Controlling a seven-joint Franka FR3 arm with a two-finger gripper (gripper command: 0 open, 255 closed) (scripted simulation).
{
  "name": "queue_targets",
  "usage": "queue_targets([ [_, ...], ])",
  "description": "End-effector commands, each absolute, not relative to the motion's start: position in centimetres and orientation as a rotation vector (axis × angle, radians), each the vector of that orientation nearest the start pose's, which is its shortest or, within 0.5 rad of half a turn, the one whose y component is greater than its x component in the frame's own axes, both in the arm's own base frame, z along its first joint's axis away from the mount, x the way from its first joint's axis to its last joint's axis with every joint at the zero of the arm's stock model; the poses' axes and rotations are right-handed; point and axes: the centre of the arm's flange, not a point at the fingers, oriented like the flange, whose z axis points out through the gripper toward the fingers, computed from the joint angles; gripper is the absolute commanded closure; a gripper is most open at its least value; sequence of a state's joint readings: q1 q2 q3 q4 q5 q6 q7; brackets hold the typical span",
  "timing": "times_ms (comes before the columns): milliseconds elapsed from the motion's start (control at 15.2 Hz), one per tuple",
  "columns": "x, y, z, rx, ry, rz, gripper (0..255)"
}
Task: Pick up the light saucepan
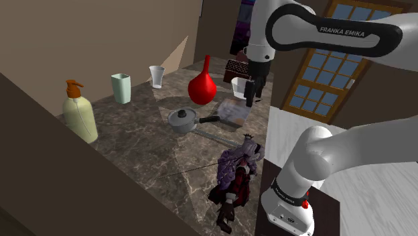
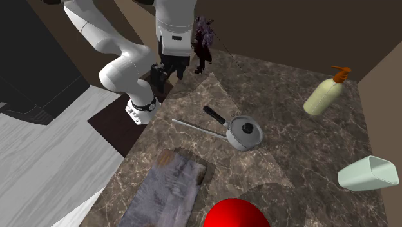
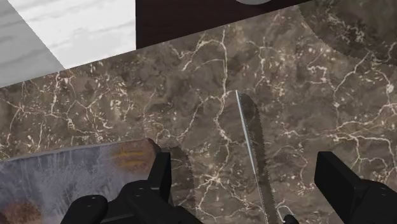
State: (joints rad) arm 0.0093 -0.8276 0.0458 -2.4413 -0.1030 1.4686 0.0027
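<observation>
The end effector hangs above the table with its fingers wide apart and nothing between them but air. In the wrist view a thin toothed blade lies on the marble below the gap, nearer the middle than either finger. A grey, rust-stained board lies beside one finger.

The pan is grey, with a lid and knob, and stands upright on the table. Its black handle points toward the board. In the shoulder view it sits left of and below the end effector, apart from it. In the second exterior view the blade runs just beside the pan's handle, with the board farther down.

A red vase stands behind the pan in the shoulder view. A clear glass, a pale green cup and a soap bottle are strung out toward the shoulder view's left. A doll lies at the table's edge near the stand.
</observation>
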Motion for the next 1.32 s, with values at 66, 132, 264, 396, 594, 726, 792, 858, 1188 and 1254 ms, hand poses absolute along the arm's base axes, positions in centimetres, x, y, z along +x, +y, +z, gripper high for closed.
queue_targets([
  [66, 29.5, 0.8, 54.9, -3.256, -0.059, 0.253, 0],
  [132, 30.8, 0.9, 54.3, -3.239, -0.065, 0.271, 0],
  [264, 33.4, 1.2, 53.0, -3.206, -0.078, 0.307, 0],
  [396, 35.9, 1.5, 51.7, -3.172, -0.090, 0.342, 0],
  [594, 39.7, 2.1, 49.5, -3.120, -0.108, 0.394, 0],
  [726, 42.1, 2.5, 48.0, -3.085, -0.120, 0.427, 0],
  [792, 43.3, 2.7, 47.3, -3.067, -0.126, 0.444, 0],
  [858, 44.5, 3.0, 46.5, -3.049, -0.132, 0.460, 0],
  [1188, 50.3, 4.5, 42.5, -2.959, -0.159, 0.538, 0],
  [1254, 50.5, 4.6, 42.3, -2.956, -0.160, 0.541, 0],
])
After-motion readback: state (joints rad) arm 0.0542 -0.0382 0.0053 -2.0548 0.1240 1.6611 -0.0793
